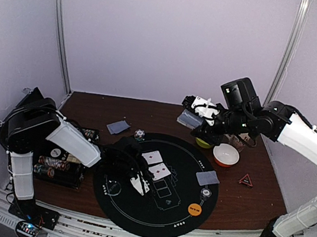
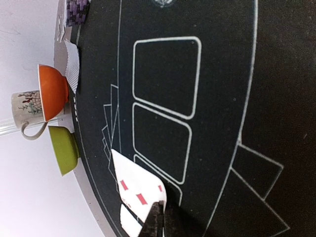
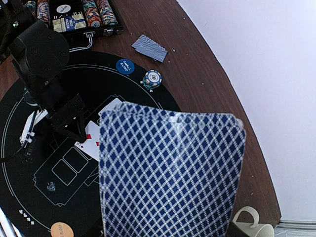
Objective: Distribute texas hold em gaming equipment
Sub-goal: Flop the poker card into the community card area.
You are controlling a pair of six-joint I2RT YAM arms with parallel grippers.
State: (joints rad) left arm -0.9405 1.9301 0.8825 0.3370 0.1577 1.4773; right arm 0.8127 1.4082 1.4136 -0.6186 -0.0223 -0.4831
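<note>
- A deck of cards (image 3: 170, 173), its back a blue-and-white diamond lattice, fills the right wrist view. The right claw (image 1: 200, 114) is grasping it, raised above the far right of the brown wooden surface (image 1: 252, 210).
- The left claw (image 2: 164, 217) is clenched, low over the round black mat (image 1: 178, 223). Its tips sit at the edge of one of two face-up cards (image 1: 159, 170) with red pips; whether they touch it I cannot tell.
- An open black case (image 1: 62, 166) at the left holds rows of striped chips.
- A green bowl (image 1: 204, 142), a white-orange bowl (image 1: 226, 155) and a patterned mug (image 2: 27, 111) stand close together beyond the mat's right edge.
- A face-down card (image 1: 207, 178) lies on the mat's right side, with a white disc (image 1: 205, 192) and an orange disc (image 1: 194, 208) near it and a blue disc (image 3: 125, 66) on the mat's far-left side.
- On bare wood lie another face-down card (image 1: 118, 127) and a small red triangle (image 1: 246, 179); a stack of chips stands at the mat's back-left edge.
</note>
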